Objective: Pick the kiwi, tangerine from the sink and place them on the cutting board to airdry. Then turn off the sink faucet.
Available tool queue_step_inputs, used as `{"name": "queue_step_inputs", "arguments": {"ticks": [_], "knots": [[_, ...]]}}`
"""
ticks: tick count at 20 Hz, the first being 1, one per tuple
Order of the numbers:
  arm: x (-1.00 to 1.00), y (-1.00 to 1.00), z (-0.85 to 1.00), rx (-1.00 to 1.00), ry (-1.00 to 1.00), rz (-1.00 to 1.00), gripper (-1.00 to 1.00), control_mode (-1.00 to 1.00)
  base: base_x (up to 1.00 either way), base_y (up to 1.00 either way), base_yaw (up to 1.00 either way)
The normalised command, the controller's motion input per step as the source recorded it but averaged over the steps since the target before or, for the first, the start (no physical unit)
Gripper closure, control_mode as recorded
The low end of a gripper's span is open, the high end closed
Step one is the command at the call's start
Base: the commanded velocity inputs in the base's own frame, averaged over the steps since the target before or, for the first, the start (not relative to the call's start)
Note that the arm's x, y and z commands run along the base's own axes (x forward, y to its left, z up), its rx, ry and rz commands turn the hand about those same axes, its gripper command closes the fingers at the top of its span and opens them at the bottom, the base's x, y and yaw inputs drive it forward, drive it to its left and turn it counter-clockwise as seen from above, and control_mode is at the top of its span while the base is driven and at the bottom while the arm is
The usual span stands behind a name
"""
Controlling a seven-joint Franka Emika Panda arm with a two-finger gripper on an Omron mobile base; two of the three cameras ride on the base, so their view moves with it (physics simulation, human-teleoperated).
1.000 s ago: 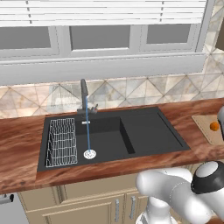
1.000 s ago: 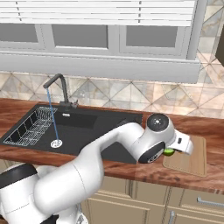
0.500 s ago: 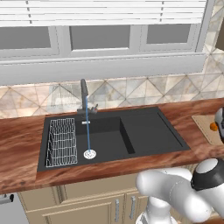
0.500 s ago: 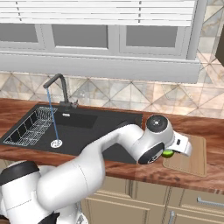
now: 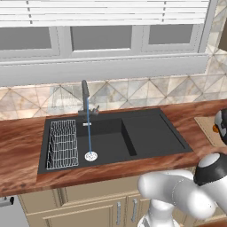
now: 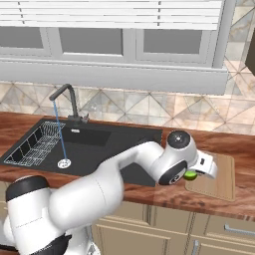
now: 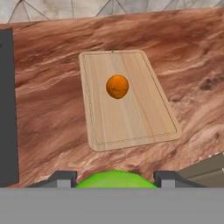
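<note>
My gripper (image 7: 114, 180) is shut on the lime-green kiwi (image 7: 116, 179), whose top bulges between the two dark fingertips (image 7: 61, 178). It hangs above the near end of the light tan cutting board (image 7: 131, 118). The orange tangerine (image 7: 117, 86) rests on the board's middle. In the right base view the kiwi (image 6: 190, 175) sits in the gripper (image 6: 196, 172) over the left edge of the cutting board (image 6: 219, 177). The black sink (image 6: 99, 144) lies to the left. Its dark faucet (image 6: 69, 102) sends a thin stream of water down to the drain.
A wire rack (image 5: 62, 144) fills the left end of the sink (image 5: 146, 133), and water falls from the faucet (image 5: 85, 97) onto the silver drain (image 5: 91, 155). Reddish wood counter (image 7: 52, 96) surrounds the board. A tiled backsplash and a window stand behind.
The gripper with the kiwi has sunk slightly toward the board. The tangerine and the running water are unchanged.
</note>
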Motion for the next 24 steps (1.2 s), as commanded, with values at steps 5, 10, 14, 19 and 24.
{"name": "queue_step_inputs", "arguments": {"ticks": [5, 10, 14, 19, 24], "knots": [[0.00, -0.12, -0.12, 0.00, 0.00, 0.00, 1.00, -1.00, 0.00, 0.00, 0.00], [0.00, -0.21, -0.07, 0.01, 0.00, 0.00, 1.00, -1.00, 0.00, 0.00, 0.00], [0.02, -0.16, -0.03, 0.02, 0.00, 0.02, 1.00, -1.00, 0.00, 0.00, 0.00], [0.08, -0.10, -0.02, 0.03, 0.00, 0.03, 1.00, -1.00, 0.00, 0.00, 0.00], [0.08, -0.05, -0.11, 0.04, 0.00, 0.04, 1.00, -1.00, 0.00, 0.00, 0.00]]}}
